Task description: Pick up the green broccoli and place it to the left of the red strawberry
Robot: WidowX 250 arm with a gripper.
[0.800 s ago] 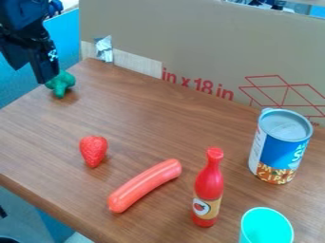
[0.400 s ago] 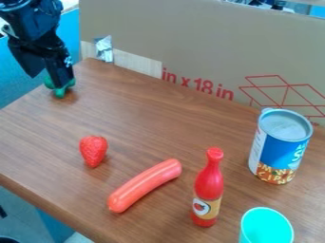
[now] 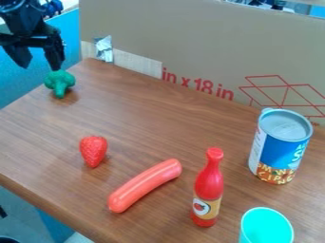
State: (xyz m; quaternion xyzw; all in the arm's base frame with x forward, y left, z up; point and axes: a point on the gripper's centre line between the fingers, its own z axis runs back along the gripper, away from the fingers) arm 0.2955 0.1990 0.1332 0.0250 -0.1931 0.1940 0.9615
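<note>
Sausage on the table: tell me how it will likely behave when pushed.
The sausage would probably start to roll, being rounded, though its slight bend may make it swivel. Its smooth, shiny surface could prove slippery.

broccoli (image 3: pixel 60 81): green | table (image 3: pixel 152 123): brown, wood-grained | cup (image 3: pixel 266 229): turquoise | tape (image 3: pixel 104 49): silvery, seemingly

Your gripper (image 3: pixel 41 68) is near the green broccoli (image 3: pixel 60 80), its fingers apart. On your wooden table (image 3: pixel 143 116) you see a strawberry (image 3: pixel 94 151), a sausage (image 3: pixel 145 185), an upright red bottle (image 3: pixel 208 187), a turquoise cup (image 3: pixel 266 228) near that bottle, and a blue can (image 3: pixel 280 149) standing by the cardboard (image 3: pixel 190 42).
</note>
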